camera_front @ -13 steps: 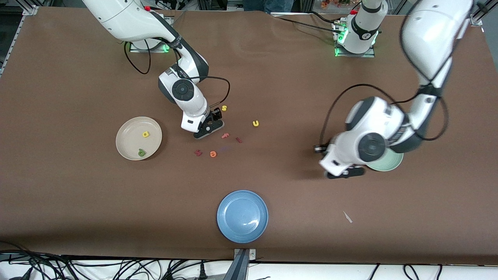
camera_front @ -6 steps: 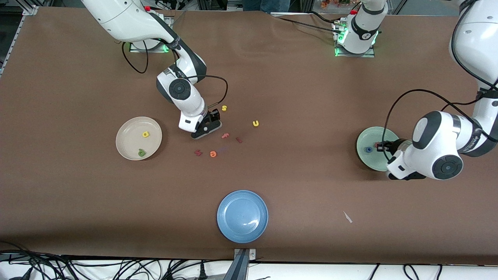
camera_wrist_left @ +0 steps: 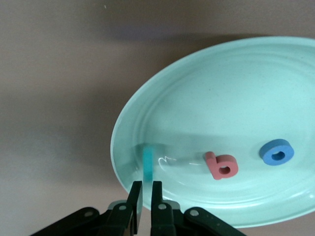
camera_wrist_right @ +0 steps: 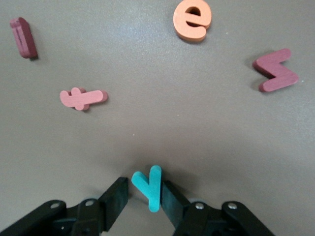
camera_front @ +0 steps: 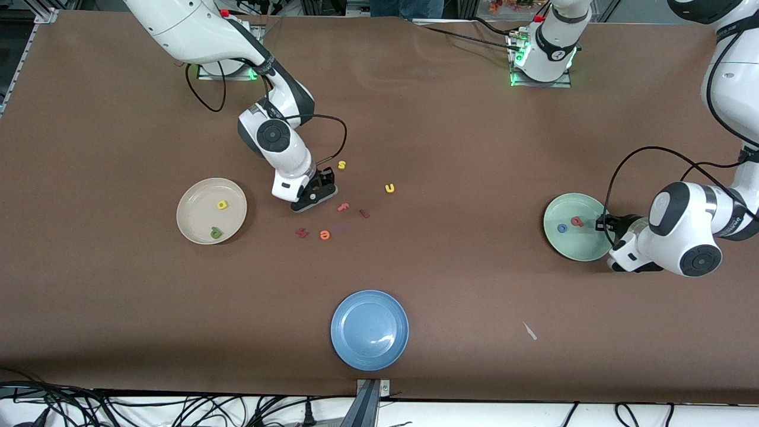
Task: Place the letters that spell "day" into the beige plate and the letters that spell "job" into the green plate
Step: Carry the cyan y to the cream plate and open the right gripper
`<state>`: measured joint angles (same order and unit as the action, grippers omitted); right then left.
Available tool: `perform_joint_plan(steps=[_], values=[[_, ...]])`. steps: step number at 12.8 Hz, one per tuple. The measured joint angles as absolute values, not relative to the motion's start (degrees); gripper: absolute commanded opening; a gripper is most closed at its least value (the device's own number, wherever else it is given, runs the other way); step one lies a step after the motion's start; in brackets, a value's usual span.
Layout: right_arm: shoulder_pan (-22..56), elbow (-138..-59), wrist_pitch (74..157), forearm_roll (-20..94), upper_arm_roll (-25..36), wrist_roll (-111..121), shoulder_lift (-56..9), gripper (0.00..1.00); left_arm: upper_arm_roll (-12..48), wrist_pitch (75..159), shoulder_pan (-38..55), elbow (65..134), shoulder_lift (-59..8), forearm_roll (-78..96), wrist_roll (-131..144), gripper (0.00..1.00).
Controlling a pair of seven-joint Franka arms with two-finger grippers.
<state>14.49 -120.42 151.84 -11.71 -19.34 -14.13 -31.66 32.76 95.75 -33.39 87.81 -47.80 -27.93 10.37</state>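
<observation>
The beige plate (camera_front: 190, 201) holds a yellow "a" (camera_front: 222, 204) and a green "d" (camera_front: 216, 233). A teal "y" (camera_wrist_right: 150, 187) lies on the table between the fingers of my right gripper (camera_wrist_right: 145, 187), which is open; one finger touches the letter and the other stands a little off it. In the green plate (camera_front: 584, 249) lie a blue "o" (camera_front: 562, 228) and a salmon "b" (camera_front: 576, 221). My left gripper (camera_wrist_left: 147, 184) hangs over that plate's rim, shut on the end of a thin teal "j" (camera_wrist_left: 147, 160).
Loose letters lie near the right gripper: yellow "s" (camera_front: 341, 165), yellow "u" (camera_front: 389, 188), pink "f" (camera_front: 343, 207), two dark red pieces (camera_front: 364, 213) (camera_front: 302, 233) and orange "e" (camera_front: 324, 235). A blue plate (camera_front: 369, 330) sits nearest the front camera.
The left arm has swung toward its own end of the table, uncovering the green plate. The right gripper's fingers have drawn in around the "y".
</observation>
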Motion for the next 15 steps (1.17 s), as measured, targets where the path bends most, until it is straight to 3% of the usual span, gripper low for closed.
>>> perform_joint_plan(steps=[1, 4, 7, 11, 15], values=[[14.49, -120.42, 151.85, -11.72, -19.28, -14.13, -31.67, 0.23, 33.05, 95.89, -33.33, 87.80, -47.80, -27.93, 10.36, 1.00], [14.46, -120.43, 151.85, -11.73, -19.24, -14.13, -31.62, 0.22, 34.66, 96.68, -32.95, 85.88, -47.50, -27.93, 10.51, 1.00], [13.40, -120.36, 151.42, -12.34, -18.23, -12.59, -31.14, 0.22, 37.14, 96.71, -30.14, 78.62, -45.98, -27.93, 10.67, 1.00], [5.67, -119.37, 143.15, -12.44, -17.76, -0.91, -26.80, 0.22, 37.49, 96.00, -23.71, 71.38, -40.47, -27.93, 11.36, 1.00], [-3.26, -119.23, 137.98, -12.44, -17.52, 14.58, -22.51, 0.22, 37.50, 95.63, -21.52, 69.45, -36.97, -27.93, 11.36, 1.00]])
